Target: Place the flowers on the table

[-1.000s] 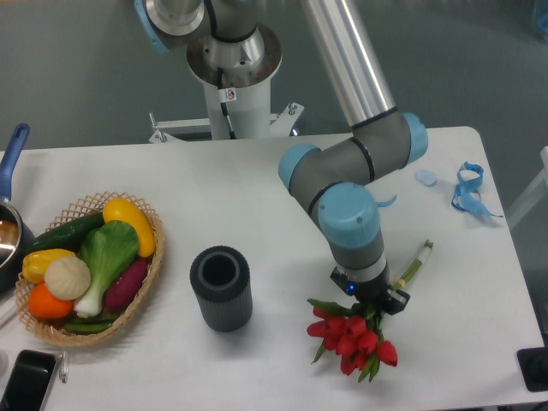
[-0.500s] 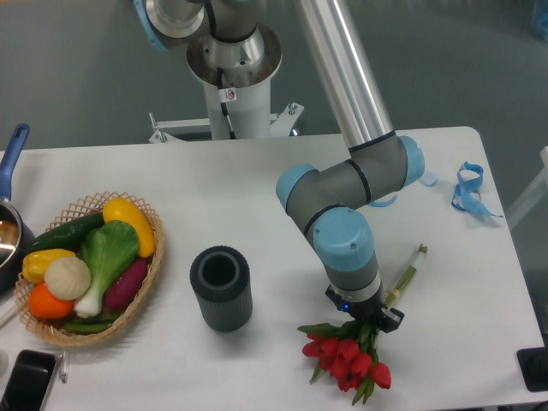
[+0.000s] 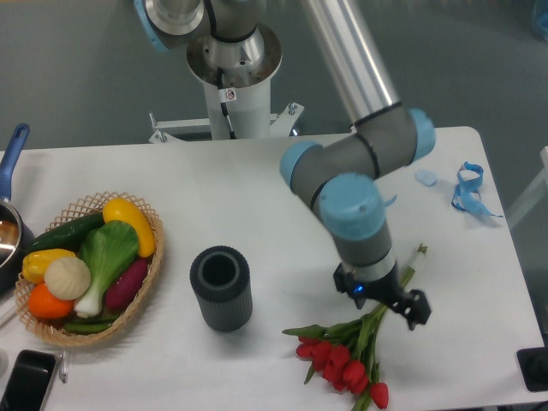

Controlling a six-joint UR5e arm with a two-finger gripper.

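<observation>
The dark ribbed cylinder (image 3: 221, 288) standing upright near the middle of the table (image 3: 248, 184) serves as the landmark. Far to its left, at the table's left edge, a pot with a blue handle (image 3: 8, 180) is cut off by the frame. Between that pot and the cylinder sits a wicker basket (image 3: 147, 274) filled with colourful vegetables; its right rim is near the cylinder but apart from it. Below the basket, at the front left corner, a black phone (image 3: 26, 381) lies partly out of view.

Behind the cylinder the white surface runs open up to the far edge, where the arm's base (image 3: 233, 64) stands. To the cylinder's right there is a strip of bare table, then the flowers (image 3: 341, 364), lying flat with red heads pointing toward the front edge and green stems running up and right. The heads lie close to the front edge, still on the table.

The end effector (image 3: 385, 298) is just above the stems, further right of the cylinder; its fingers appear spread and seem not to pinch the stems, though the wrist hides part of the view.

Far right of the cylinder, near the right edge, lie a blue ribbon (image 3: 467, 190) and a small pale blue piece (image 3: 425, 177), well apart from the flowers.
</observation>
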